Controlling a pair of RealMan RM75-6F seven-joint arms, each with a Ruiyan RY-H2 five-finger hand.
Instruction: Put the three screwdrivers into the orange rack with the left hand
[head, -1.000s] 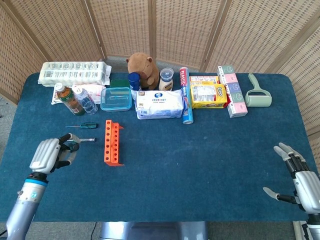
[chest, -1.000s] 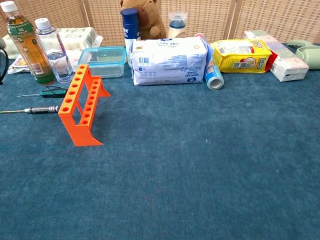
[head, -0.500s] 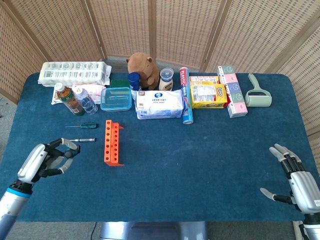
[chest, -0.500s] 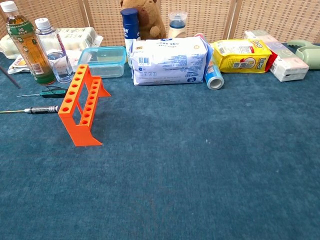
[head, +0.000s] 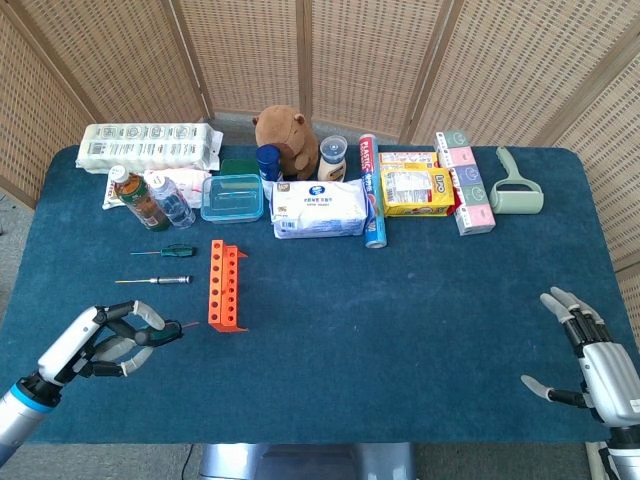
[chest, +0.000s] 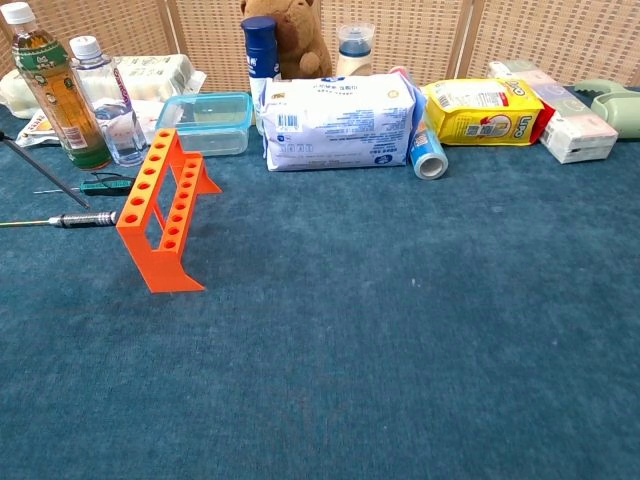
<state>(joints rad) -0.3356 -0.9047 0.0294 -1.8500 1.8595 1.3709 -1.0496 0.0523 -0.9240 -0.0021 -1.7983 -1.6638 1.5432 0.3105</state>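
Two screwdrivers lie left of my orange rack; my left hand pinches a third, right hand spread, holding nothing.

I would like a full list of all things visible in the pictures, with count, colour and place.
orange rack: 1, orange, left of table centre
screwdrivers on table: 2, green handle, black handle, left of the rack
third screwdriver: 1, dark, held in left hand
bottles: 2, green-label and clear, back left
container: 1, clear blue, behind rack
wipes pack: 1, white, back centre
plush toy: 1, brown, back
yellow packet: 1, back right
lint roller: 1, pale green, far right
left hand: front left
right hand: front right, holding nothing
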